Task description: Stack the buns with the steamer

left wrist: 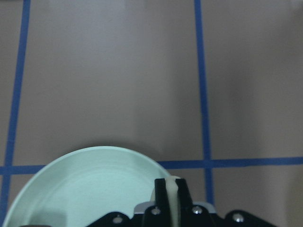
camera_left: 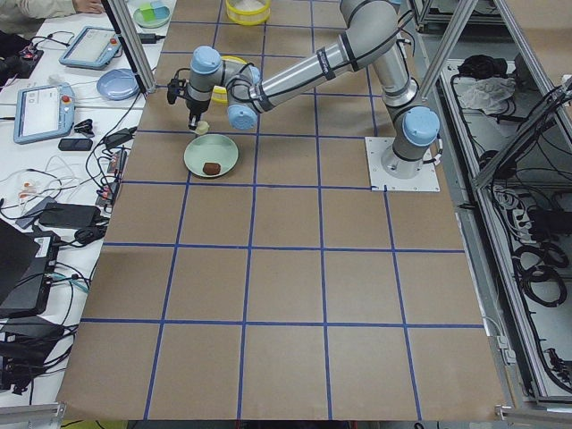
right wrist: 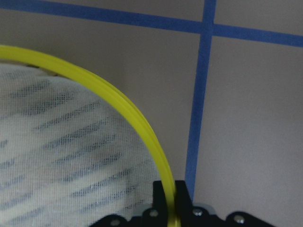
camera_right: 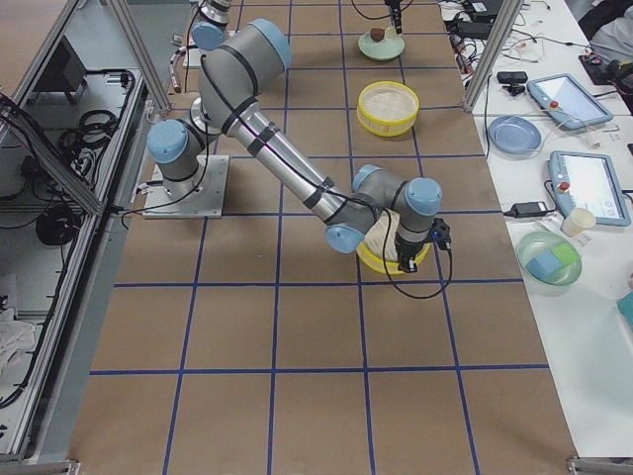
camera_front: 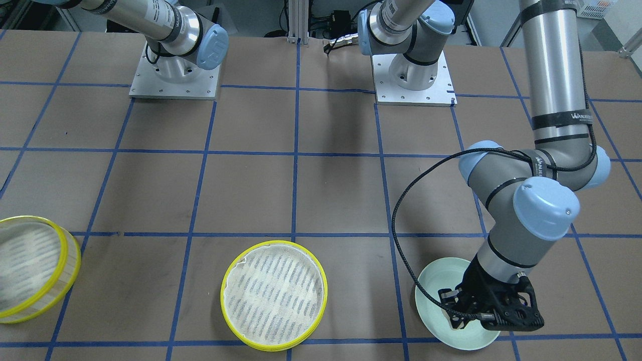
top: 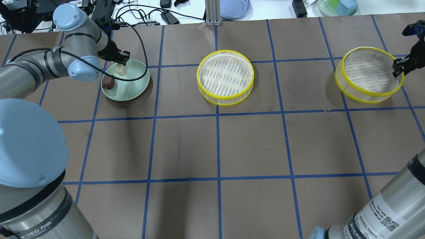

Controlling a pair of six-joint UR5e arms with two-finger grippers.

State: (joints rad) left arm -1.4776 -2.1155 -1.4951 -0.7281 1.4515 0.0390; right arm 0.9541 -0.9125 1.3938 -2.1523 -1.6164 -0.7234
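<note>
At the far left corner of the table (top: 252, 142), the left gripper (top: 121, 65) points down at a slight tilt with its fingers clenched on the cream-white bun (top: 121, 70). Left wrist view: the bun is pinched edge-on between the two fingers. It hangs over the far part of the mint-green plate (top: 132, 89). Its underside does not touch the plate. The reddish-brown bun (top: 108, 83) lies flat on the same plate, on the side towards the table's left edge, just beside the held bun and apart from it.

Towards the far right corner, the right gripper (top: 399, 65) grasps the outer steamer tier (top: 365, 96). Right wrist view: the yellow rim runs between the fingers, which are closed on it, with the white mesh liner on the inner side. Cannot tell whether this tier is resting on the table.

Along the far edge, about midway between the plate and the gripped tier, the middle steamer tier (top: 225, 78) sits flat, well apart from both.
</note>
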